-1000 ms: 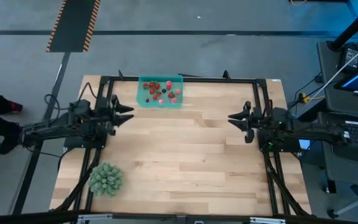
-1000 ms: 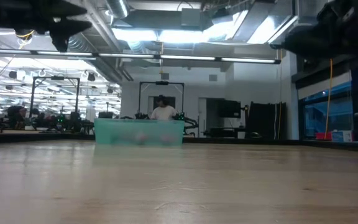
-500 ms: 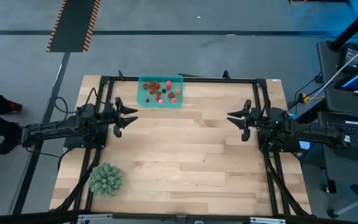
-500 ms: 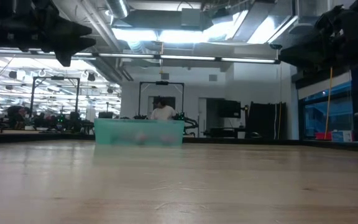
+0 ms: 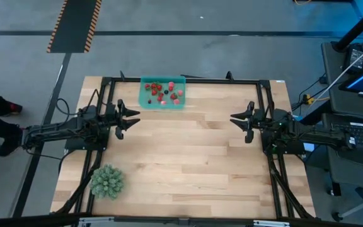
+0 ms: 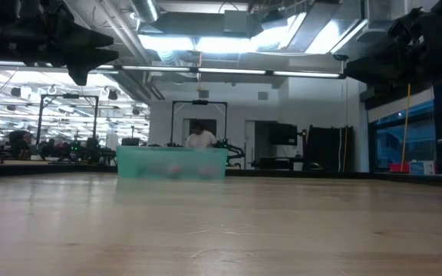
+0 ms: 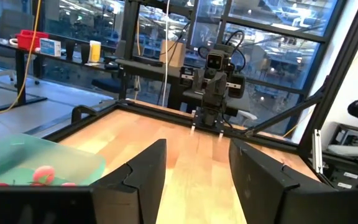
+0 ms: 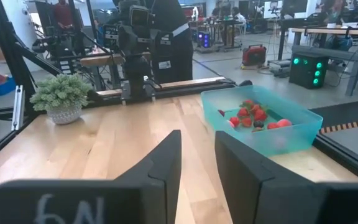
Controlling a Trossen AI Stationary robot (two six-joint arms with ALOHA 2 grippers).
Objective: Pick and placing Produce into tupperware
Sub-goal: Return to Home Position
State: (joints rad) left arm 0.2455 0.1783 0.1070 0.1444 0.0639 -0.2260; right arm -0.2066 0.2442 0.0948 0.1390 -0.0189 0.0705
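The teal tupperware (image 5: 163,93) stands on the table near its far edge, left of centre, also in the low view (image 6: 172,162) and both wrist views (image 7: 36,163) (image 8: 267,118). Several small red and pink fruits (image 5: 162,92) lie inside it (image 8: 250,116). My left gripper (image 5: 131,118) hovers open above the table's left side, nearer than the container. My right gripper (image 5: 235,119) hovers open above the right side. Each holds nothing.
A spiky green plant ball (image 5: 107,181) sits at the table's near left corner, also in the right wrist view (image 8: 59,96). A black frame (image 5: 188,80) rims the table. Bare wood (image 5: 188,157) lies between the arms. A person (image 6: 200,136) stands far behind.
My left gripper has moved a little toward the table's right and near edge and has come slightly lower. My right gripper has come slightly lower. The tupperware and fruits have stayed put.
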